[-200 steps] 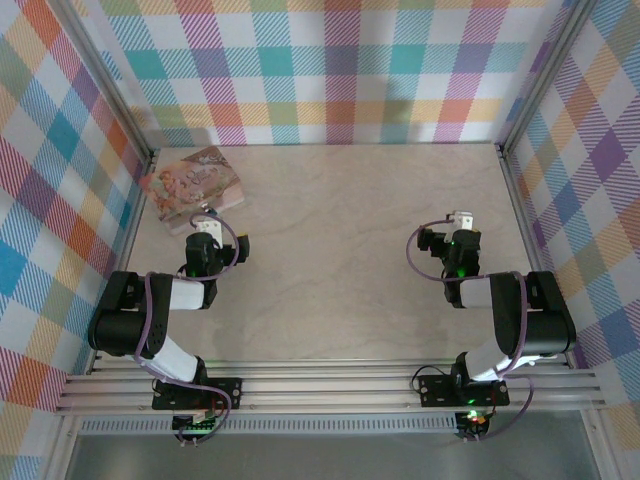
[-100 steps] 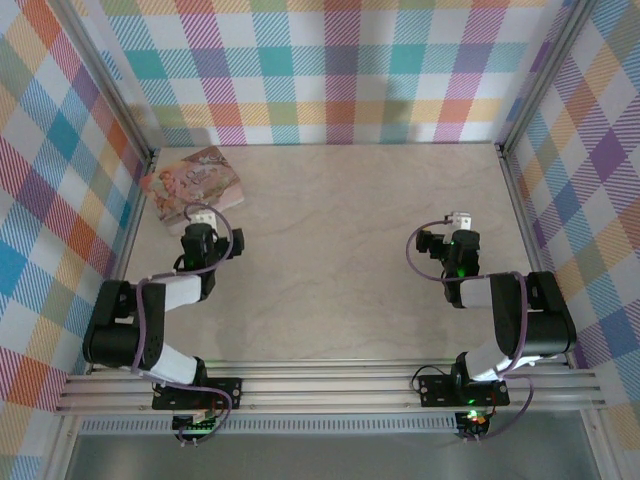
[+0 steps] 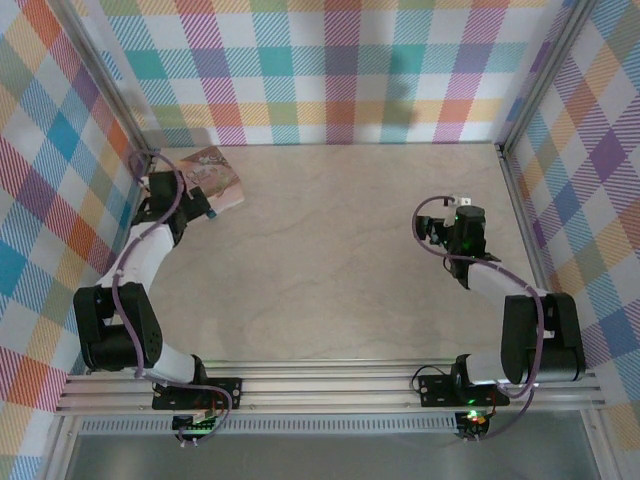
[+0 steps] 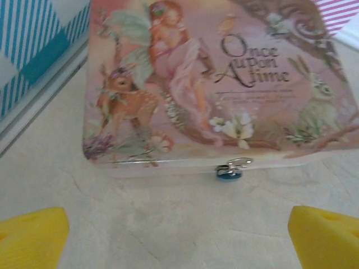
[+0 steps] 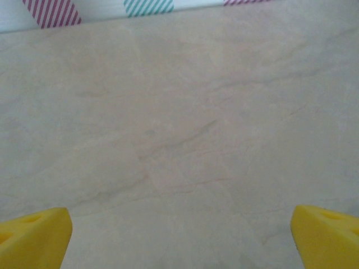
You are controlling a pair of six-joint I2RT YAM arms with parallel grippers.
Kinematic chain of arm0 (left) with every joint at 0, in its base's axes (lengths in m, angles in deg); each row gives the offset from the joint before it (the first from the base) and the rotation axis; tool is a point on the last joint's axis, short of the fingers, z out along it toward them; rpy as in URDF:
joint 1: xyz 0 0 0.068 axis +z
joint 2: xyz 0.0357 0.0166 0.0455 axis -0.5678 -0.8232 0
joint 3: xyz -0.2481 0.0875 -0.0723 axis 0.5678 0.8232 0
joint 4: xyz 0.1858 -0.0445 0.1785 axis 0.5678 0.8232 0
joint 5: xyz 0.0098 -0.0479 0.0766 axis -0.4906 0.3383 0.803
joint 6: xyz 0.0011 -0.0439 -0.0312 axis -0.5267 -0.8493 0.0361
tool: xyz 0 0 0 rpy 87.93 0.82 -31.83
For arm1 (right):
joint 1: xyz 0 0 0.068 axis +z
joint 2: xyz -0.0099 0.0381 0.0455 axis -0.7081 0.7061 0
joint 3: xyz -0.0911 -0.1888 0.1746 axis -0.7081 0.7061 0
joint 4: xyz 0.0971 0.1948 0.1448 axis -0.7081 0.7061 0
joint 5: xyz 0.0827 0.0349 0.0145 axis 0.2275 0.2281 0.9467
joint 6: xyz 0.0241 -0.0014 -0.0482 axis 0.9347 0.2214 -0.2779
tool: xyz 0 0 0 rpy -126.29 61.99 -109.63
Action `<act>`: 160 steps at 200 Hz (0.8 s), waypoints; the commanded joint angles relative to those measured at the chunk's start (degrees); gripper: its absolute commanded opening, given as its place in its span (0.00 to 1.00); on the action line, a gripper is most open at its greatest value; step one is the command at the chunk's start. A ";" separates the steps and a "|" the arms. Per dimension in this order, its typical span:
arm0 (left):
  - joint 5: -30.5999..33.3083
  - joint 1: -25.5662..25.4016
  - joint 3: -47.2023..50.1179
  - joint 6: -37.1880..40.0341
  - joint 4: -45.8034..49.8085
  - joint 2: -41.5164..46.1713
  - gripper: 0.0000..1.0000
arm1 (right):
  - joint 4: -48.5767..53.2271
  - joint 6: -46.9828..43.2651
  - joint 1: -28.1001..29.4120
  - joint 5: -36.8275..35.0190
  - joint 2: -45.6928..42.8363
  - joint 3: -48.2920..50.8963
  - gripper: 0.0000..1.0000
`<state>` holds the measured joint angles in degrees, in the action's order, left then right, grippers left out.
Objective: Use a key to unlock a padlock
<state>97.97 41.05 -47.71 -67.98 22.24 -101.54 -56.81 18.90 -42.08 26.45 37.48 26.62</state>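
Observation:
The padlock (image 4: 230, 174) is a tiny lock with a bluish part. It hangs from the silver latch (image 4: 236, 163) on the near edge of a pink picture-printed tin (image 4: 213, 78). My left gripper (image 4: 179, 241) is open and hovers just short of that edge. Its yellow fingertips (image 4: 31, 238) stand wide apart with bare table between them, touching nothing. The tin (image 3: 215, 172) lies in the far-left corner. My right gripper (image 5: 179, 241) is open over bare table at the right (image 3: 462, 207). The key is out of view.
The checked left wall and its metal rail (image 4: 33, 106) run close beside the tin. The back wall (image 3: 330, 80) and right wall (image 3: 570, 200) close in the table (image 3: 330, 250).
My left arm has swung left and reached out to the tin in the far-left corner. My right arm has stretched a little further forward. Both grippers stay open.

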 commanded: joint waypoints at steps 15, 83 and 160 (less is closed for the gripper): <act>-10.13 4.60 -7.64 -2.17 10.97 -3.83 0.93 | 18.11 11.57 0.00 3.22 -0.52 -8.34 0.91; -15.74 4.97 -28.95 2.24 18.44 -24.33 0.70 | 31.80 16.79 9.16 9.80 12.36 -25.68 0.85; -13.68 -0.19 -41.78 6.86 29.69 -38.95 0.50 | 40.13 14.88 20.64 7.19 23.27 -40.97 0.85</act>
<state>84.05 43.98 -91.03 -63.33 45.78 -138.12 -20.46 33.98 -23.26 34.01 59.36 -10.91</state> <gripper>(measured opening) 0.507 0.845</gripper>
